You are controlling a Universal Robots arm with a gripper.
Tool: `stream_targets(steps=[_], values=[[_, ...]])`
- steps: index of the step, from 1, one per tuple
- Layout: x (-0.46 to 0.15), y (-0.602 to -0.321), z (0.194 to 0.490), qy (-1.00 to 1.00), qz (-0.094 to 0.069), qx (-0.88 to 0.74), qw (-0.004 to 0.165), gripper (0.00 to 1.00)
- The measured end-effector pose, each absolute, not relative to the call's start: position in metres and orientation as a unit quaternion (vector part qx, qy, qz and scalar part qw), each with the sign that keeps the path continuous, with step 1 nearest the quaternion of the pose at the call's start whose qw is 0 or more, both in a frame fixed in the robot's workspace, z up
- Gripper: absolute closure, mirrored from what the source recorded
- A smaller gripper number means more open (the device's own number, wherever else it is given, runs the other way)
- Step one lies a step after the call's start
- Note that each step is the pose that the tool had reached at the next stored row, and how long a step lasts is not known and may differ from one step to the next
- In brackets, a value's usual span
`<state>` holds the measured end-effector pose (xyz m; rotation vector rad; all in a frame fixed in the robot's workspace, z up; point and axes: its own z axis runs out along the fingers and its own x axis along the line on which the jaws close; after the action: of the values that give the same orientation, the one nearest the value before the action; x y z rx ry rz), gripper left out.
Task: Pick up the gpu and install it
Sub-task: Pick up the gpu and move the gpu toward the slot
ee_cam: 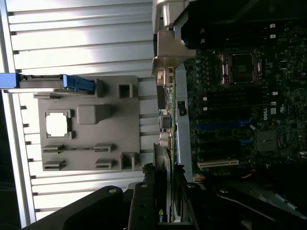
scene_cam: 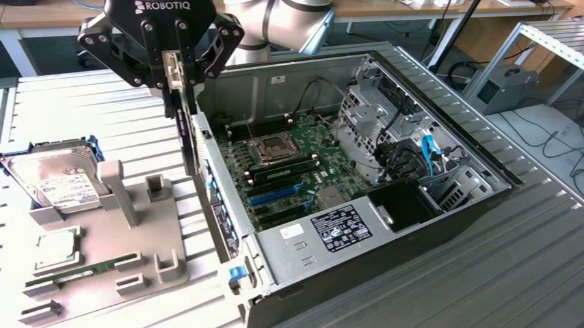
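Note:
My gripper is shut on the gpu, a thin black card that hangs edge-on and upright from the fingers. The card hovers just over the wall of the open computer case on the exterior view's left, above the gap between the case and the grey holder. Inside the case lies the green motherboard with its blue card slots. The wrist view looks down along the gpu between my gripper fingers, with the blue slots off to one side of the card.
A grey parts holder stands on the exterior view's left and carries a silver hard drive, a processor chip and a slim green memory stick. The case and holder rest on a ribbed metal table.

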<state>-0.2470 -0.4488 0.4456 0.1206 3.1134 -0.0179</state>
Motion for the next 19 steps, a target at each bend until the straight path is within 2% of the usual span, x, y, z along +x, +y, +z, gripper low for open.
stream_targets(steps=[19], values=[[-0.234,-0.449,0.444,0.999,-0.006,0.039,0.013,0.74]])
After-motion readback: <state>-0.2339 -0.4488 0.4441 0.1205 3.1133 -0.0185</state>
